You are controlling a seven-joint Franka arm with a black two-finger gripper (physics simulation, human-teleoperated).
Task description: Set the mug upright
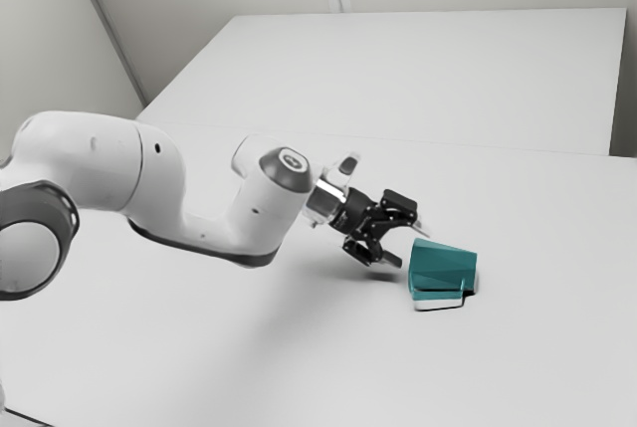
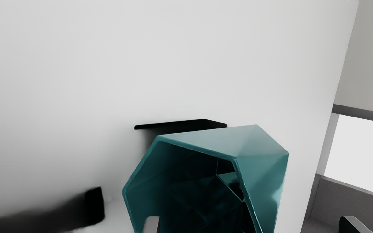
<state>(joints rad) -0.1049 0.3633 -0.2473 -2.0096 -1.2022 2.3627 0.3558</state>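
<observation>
The teal faceted mug [image 1: 443,268] lies on its side on the tabletop [image 1: 249,347], just beyond the fingertips of the black two-finger gripper [image 1: 408,246]. Its mouth faces the gripper and its base points away, toward the exterior view's right, so its long axis runs roughly along the arm's reach rather than across it. The handle [image 1: 438,296] is on the mug's side nearest the exterior camera, low by the tabletop.

The fingers stand wide apart, with nothing clamped between them. They are not centred on the mug: in the wrist view one fingertip overlaps the dark mouth, while the other stands well out to the side, past the mug's outer wall. Whether the overlapping tip has crossed the rim or is short of it, the views do not settle.

That offset is what the coming move seems to turn on. Going forward along the mug's axis would likely carry one finger into the mouth and leave the other outside, a fair set-up for pinching the wall between them and then turning the mouth upward. Drifting sideways could bring a tip against the rim and push or roll the mug instead.
</observation>
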